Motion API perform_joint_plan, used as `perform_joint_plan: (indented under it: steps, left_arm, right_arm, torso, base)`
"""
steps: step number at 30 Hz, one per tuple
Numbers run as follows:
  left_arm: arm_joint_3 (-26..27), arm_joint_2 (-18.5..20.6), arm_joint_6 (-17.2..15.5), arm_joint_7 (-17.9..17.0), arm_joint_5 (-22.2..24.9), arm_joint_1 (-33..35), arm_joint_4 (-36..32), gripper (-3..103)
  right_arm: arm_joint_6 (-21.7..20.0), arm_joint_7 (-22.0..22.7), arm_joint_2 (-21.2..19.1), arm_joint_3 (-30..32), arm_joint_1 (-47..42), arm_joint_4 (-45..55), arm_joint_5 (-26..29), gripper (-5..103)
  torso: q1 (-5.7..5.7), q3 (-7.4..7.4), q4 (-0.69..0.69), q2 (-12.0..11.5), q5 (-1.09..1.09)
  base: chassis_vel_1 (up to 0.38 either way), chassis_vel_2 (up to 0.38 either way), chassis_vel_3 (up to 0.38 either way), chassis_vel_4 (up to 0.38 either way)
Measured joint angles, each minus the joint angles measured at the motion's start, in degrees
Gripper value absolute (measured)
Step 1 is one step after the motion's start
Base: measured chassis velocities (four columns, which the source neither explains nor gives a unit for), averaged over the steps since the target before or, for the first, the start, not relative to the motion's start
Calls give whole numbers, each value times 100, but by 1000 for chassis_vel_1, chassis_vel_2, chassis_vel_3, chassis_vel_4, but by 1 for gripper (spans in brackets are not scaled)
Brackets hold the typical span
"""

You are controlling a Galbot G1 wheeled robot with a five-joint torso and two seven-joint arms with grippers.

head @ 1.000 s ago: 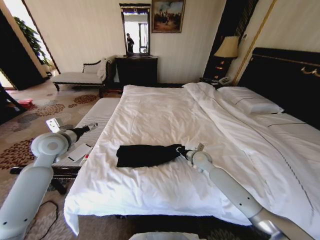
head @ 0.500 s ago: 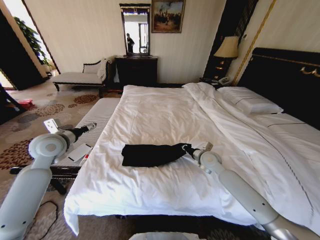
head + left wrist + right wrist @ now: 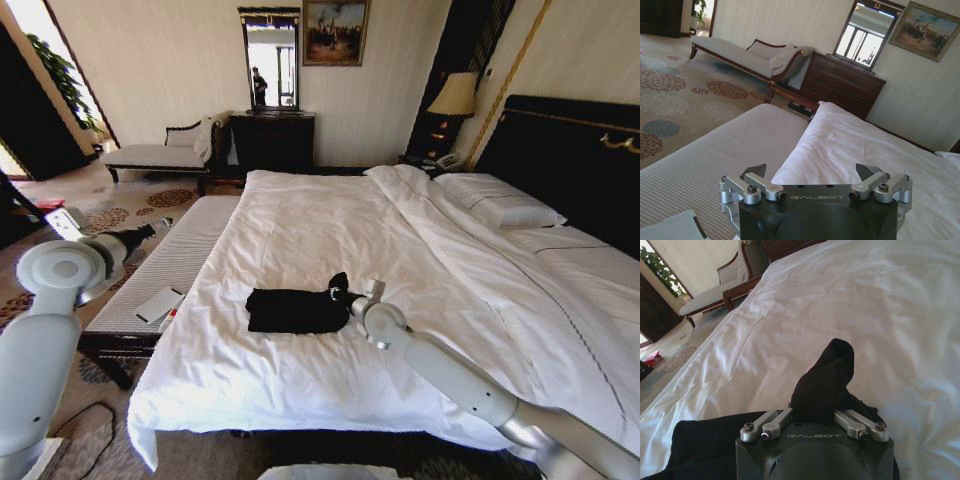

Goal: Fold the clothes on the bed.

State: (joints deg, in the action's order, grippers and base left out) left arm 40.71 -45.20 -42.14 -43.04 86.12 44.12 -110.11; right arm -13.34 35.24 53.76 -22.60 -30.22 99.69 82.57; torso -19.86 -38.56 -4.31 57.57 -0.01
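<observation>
The clothes point(image 3: 290, 310) lie as a black bundle on the near left part of the white bed point(image 3: 330, 215). My right gripper point(image 3: 341, 294) is shut on the bundle's right end, holding a bunch of black fabric raised a little above the sheet. In the right wrist view that fabric point(image 3: 822, 382) rises between the shut fingers of the right gripper point(image 3: 812, 416), and more of it lies below on the sheet. My left gripper point(image 3: 160, 227) hangs off the bed's left side over the bench. In the left wrist view the left gripper point(image 3: 811, 171) is open and holds nothing.
A striped bench point(image 3: 175, 262) runs along the bed's left side, with a white flat item point(image 3: 158, 303) on it. Pillows point(image 3: 500, 205) and a dark headboard point(image 3: 560, 150) are at the right. A chaise point(image 3: 155, 153), a dresser point(image 3: 272, 140) and a lamp point(image 3: 455, 95) stand by the far wall.
My right gripper has swung back left over the clothes, carrying their right end up, so the bundle is shorter. My left arm has drawn away to the left and risen.
</observation>
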Motion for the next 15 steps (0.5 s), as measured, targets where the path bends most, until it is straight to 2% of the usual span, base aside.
perform_joint_plan:
  steps: [5, 9, 15]
  left_arm:
    - [-24, -92, 0, 66, -200, 42, 130, 100]
    - [-48, -134, 0, 95, -297, 40, 203, 100]
    - [-61, -130, 0, 104, -311, 11, 239, 100]
  right_arm:
    - [2, 1, 191, -499, 375, -95, -42, 13]
    - [64, 13, 500, -898, 597, -331, -261, 13]
    - [75, 54, 952, -1135, 779, -567, -372, 13]
  torso:
    - [0, 0, -1, 0, 0]
    - [0, 0, 0, 0, -1]
    - [0, 0, -1, 0, 1]
  base:
    - [0, 0, 0, 0]
    - [0, 0, 0, 0]
    - [0, 0, 0, 0]
